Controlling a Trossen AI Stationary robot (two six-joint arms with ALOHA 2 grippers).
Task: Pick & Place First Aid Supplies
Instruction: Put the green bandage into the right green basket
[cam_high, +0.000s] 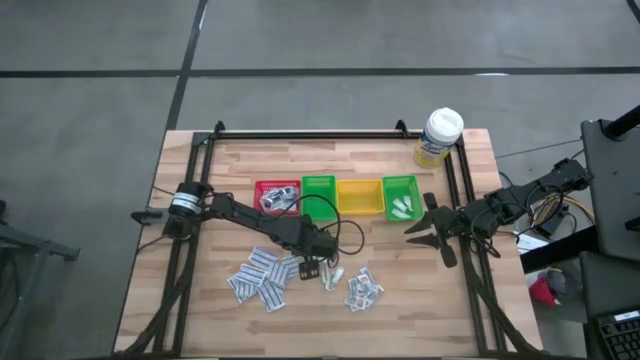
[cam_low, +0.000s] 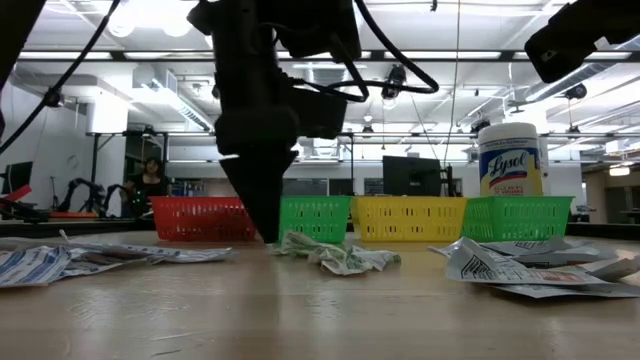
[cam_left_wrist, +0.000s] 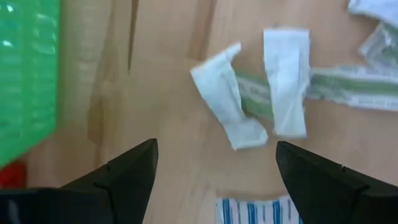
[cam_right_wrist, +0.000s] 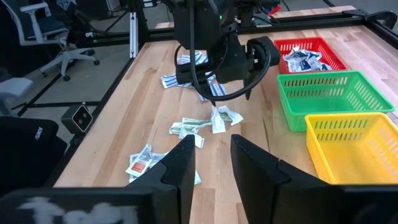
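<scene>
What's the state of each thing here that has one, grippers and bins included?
Left gripper: fingers open, over crumpled packets.
Right gripper: fingers open, empty.
Red bin: holds blue-print packets.
Yellow bin: empty.
Right-end green bin: holds white packets.
Bottle: upright, capped.

Overhead, table-level, 2 perhaps close wrist views.
</scene>
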